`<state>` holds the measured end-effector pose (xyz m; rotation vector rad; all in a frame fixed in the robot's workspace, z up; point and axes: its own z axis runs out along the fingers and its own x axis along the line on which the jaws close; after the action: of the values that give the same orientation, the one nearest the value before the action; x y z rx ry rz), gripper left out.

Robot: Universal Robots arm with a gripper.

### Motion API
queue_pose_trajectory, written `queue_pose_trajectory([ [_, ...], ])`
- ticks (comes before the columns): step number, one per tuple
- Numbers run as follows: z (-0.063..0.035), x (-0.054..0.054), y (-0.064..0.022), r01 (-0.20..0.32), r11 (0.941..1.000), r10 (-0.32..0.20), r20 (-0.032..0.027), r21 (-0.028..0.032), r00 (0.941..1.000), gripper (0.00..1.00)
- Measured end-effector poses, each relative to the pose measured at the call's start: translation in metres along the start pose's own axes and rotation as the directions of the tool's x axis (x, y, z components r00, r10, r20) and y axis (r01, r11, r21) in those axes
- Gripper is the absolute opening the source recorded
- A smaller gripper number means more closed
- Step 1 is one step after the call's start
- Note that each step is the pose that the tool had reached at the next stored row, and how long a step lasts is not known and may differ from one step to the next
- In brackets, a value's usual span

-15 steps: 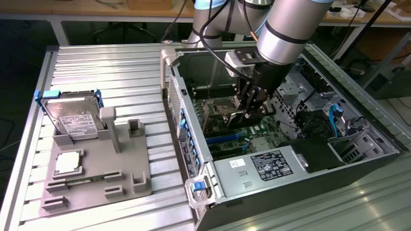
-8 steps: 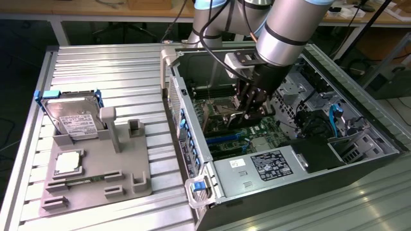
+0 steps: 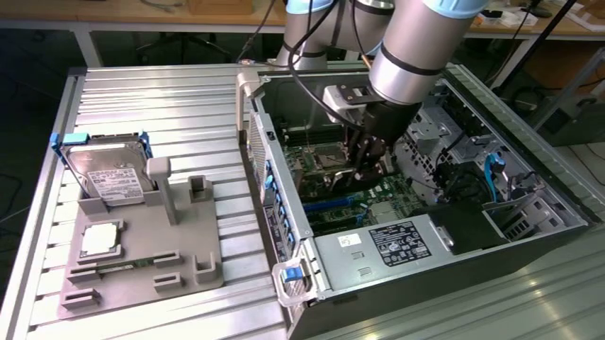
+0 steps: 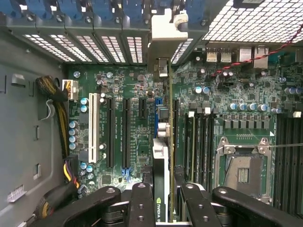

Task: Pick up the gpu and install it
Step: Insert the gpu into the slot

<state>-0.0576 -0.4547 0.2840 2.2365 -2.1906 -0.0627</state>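
Observation:
My gripper (image 3: 366,168) is down inside the open computer case (image 3: 283,234), just above the motherboard (image 3: 331,209). It is shut on the gpu (image 4: 161,158), which I see edge-on in the wrist view as a thin dark card between the two black fingers (image 4: 141,201). The card's pale metal end bracket (image 4: 163,33) lies against the case's rear slot openings. The card stands over the board's expansion slots, between a black slot (image 4: 126,132) and the memory slots (image 4: 199,142). I cannot tell whether its edge touches a slot.
A grey fixture (image 3: 142,273) on the slatted table at the exterior view's left holds a silver hard drive (image 3: 109,177), a square silvery chip (image 3: 101,241) and a green memory stick (image 3: 123,266). Inside the case are the power supply (image 3: 397,244), black cables (image 4: 57,113) and the processor socket (image 4: 244,172).

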Motion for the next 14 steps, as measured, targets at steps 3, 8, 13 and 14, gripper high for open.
queue_pose_trajectory([
  [3,0.0037,0.000,0.0028,0.000,1.0000,0.000,0.0001,0.0021,1.0000,0.27],
  [8,0.0089,0.000,0.0043,0.000,1.0000,0.000,0.0000,0.0021,1.0000,0.27],
  [13,0.0125,0.000,0.0048,-0.001,1.0000,0.001,0.0000,0.0021,1.0000,0.27],
  [14,0.0128,0.000,0.0053,-0.001,1.0000,0.001,-0.0001,0.0020,1.0000,0.27],
])
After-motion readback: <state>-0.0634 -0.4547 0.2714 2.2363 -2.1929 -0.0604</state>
